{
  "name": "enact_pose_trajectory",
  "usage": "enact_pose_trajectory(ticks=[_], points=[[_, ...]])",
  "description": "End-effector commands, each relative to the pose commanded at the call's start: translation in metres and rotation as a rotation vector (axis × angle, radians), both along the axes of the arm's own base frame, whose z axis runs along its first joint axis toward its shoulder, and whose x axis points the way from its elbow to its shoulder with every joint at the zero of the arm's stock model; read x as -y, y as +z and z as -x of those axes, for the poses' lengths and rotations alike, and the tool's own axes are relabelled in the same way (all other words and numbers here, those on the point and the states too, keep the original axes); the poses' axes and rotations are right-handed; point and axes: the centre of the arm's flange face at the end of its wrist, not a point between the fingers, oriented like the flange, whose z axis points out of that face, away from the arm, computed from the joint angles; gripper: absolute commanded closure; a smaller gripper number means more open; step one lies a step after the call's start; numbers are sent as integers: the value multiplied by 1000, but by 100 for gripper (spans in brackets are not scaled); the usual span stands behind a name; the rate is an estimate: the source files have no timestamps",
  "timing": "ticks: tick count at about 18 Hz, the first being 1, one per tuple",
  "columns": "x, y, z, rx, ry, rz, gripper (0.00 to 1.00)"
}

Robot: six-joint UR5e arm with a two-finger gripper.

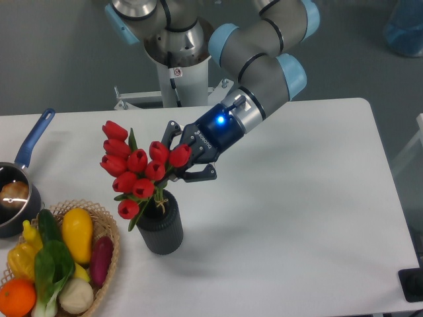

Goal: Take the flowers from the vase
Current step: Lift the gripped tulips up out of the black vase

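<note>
Landmark: the vase (161, 228), standing on the white table (297, 218), a little left of the middle and toward the front edge.
Open room: right of the vase the table top is bare up to its rounded right edge and down to the front edge. Behind the vase there is bare top up to the far edge, except where the arm (261, 63) reaches over it.
Crowded side: left of the vase, just beside it, is a wicker basket (106, 234) at the front left corner. Farther left a dark pot (13, 205) with a blue handle is cut by the left border.
Flowers: the flowers (139, 173) are above the vase and lean to the left. The stems go down to its mouth, and the lowest bud hangs just past its left rim. I cannot tell if the stem ends are inside.
Gripper: the gripper (184, 158) comes from the upper right of the vase and is above its mouth. Its dark fingers are clasped about the bunch, just behind the right buds.
Shapes and materials: the vase is a short dark grey cylinder with ribs going around. The buds are smooth, red and closed, with green leaves. The basket is woven and holds vegetables of many colours. The arm is grey metal with light blue caps, and a blue light shines at the wrist.
</note>
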Motion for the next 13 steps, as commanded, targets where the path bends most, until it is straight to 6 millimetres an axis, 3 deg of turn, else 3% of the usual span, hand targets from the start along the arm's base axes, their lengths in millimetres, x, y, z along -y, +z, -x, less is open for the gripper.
enact_pose_trajectory(ticks=[13], points=[[12,28,-2,80,20,-95,76]])
